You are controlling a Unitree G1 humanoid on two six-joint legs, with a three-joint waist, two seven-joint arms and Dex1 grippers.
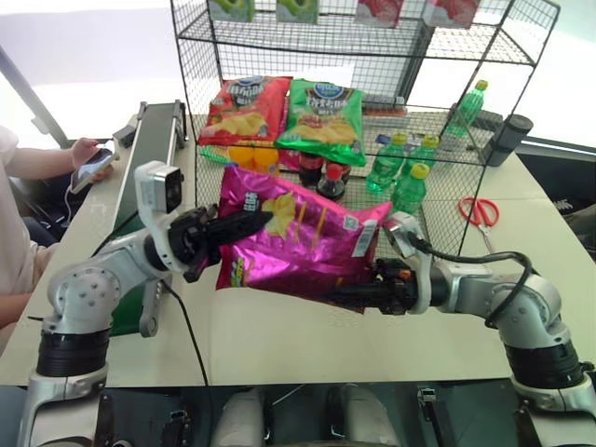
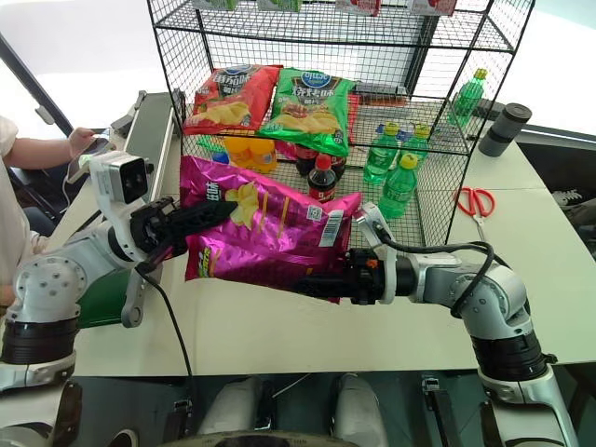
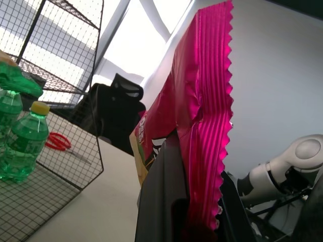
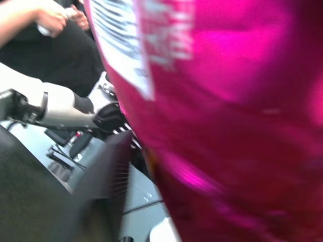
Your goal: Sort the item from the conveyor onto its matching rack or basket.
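Gloss and crinkles cover the magenta-pink chip bag (image 1: 298, 244), which shows yellow chips, a white barcode label and a zigzag end seam. It hangs above the near table (image 1: 279, 345), in front of the black wire rack (image 1: 521, 84), right of the conveyor (image 1: 149, 149). The left gripper (image 1: 256, 223) is pinched tight on the bag's left end; the right gripper (image 1: 349, 293) reaches under its lower right edge, grip unclear. On the rack's middle tier lie a red bag (image 1: 247, 107) and a green bag (image 1: 324, 119); the bottom tier holds green bottles (image 1: 400, 168) and dark soda bottles (image 1: 331, 179).
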